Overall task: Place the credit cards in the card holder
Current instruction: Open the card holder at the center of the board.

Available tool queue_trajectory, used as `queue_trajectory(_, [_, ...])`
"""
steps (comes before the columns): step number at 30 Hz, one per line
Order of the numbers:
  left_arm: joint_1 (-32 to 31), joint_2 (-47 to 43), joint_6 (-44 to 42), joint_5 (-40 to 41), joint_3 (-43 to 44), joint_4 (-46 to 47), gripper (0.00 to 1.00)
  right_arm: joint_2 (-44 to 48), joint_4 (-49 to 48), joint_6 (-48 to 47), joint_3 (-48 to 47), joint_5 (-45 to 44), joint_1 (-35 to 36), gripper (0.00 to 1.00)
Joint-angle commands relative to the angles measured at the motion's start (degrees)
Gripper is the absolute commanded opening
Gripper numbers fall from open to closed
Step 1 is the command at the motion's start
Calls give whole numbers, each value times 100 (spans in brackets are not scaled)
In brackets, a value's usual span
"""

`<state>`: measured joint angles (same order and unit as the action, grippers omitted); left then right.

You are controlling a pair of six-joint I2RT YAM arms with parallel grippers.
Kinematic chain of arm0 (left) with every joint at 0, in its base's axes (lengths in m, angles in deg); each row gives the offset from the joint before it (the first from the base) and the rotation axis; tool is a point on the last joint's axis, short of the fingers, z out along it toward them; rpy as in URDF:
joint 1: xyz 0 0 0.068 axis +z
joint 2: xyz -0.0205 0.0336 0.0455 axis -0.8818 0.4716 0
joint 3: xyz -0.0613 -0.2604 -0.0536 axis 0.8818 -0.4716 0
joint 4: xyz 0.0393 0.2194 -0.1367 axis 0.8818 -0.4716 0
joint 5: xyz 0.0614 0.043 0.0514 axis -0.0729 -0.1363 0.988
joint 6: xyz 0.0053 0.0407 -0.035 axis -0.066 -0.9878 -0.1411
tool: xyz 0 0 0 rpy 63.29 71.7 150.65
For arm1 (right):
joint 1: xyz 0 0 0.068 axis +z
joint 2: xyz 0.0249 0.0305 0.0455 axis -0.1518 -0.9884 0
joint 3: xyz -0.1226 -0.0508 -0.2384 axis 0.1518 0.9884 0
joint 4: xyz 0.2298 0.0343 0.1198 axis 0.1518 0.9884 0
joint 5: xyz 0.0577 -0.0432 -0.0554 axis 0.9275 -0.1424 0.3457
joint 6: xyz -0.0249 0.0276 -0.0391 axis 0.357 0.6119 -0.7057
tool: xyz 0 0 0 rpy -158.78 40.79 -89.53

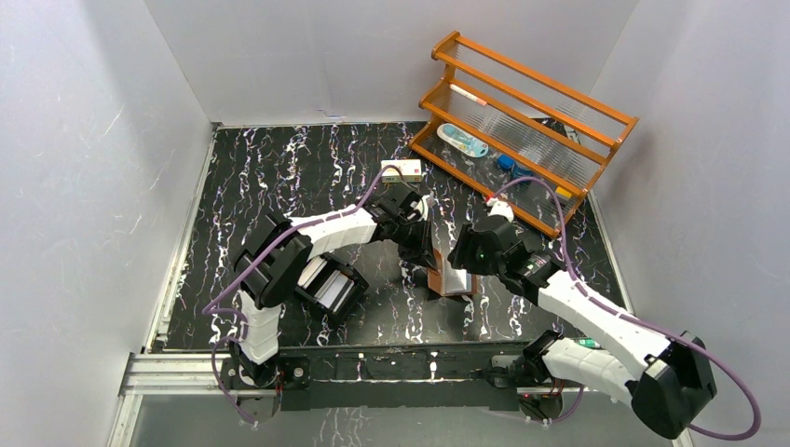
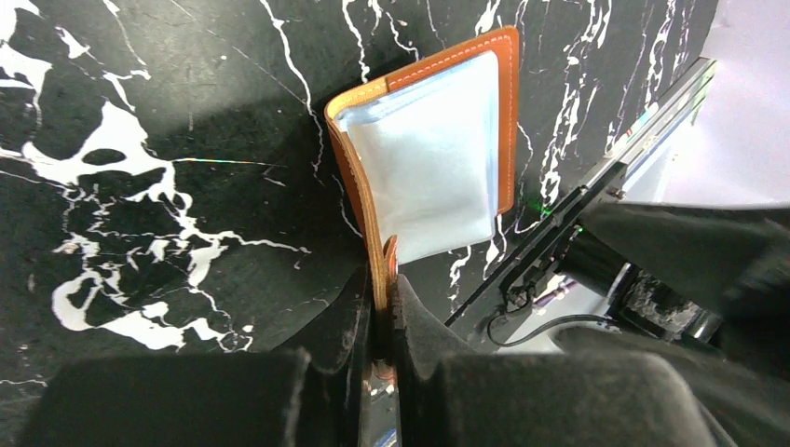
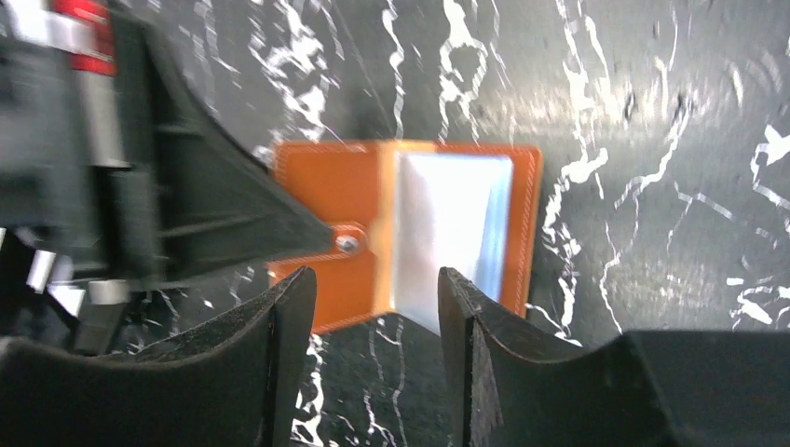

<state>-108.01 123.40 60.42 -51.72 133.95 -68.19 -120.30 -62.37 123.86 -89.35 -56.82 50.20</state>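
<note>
The brown card holder lies open on the black marble table, its clear inner pocket pale and facing up. One cover stands upright, and my left gripper is shut on its edge by the snap tab. In the top view the card holder sits mid-table, with the left gripper at its left. My right gripper hovers open just above the card holder, holding nothing. Pale credit cards lie in a black tray.
The black tray sits left of the holder, beside the left arm. A small white-and-yellow carton lies further back. An orange wooden rack with small items stands at the back right. White walls enclose the table.
</note>
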Motion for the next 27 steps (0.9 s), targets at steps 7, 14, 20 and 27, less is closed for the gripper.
queue_trajectory(7, [45,-227,-587,190,-224,-221,0,-411,-747,140,800,1473,-723,59])
queue_trajectory(14, [45,-196,-654,152,-249,-229,0,-610,-1208,99,908,1808,-771,54])
queue_trajectory(20, [45,-180,-718,283,-341,-254,0,-589,-1633,-25,927,2304,-773,49])
queue_trajectory(27, [51,-336,-564,497,-477,-276,10,-755,-2499,-15,1081,2931,-772,55])
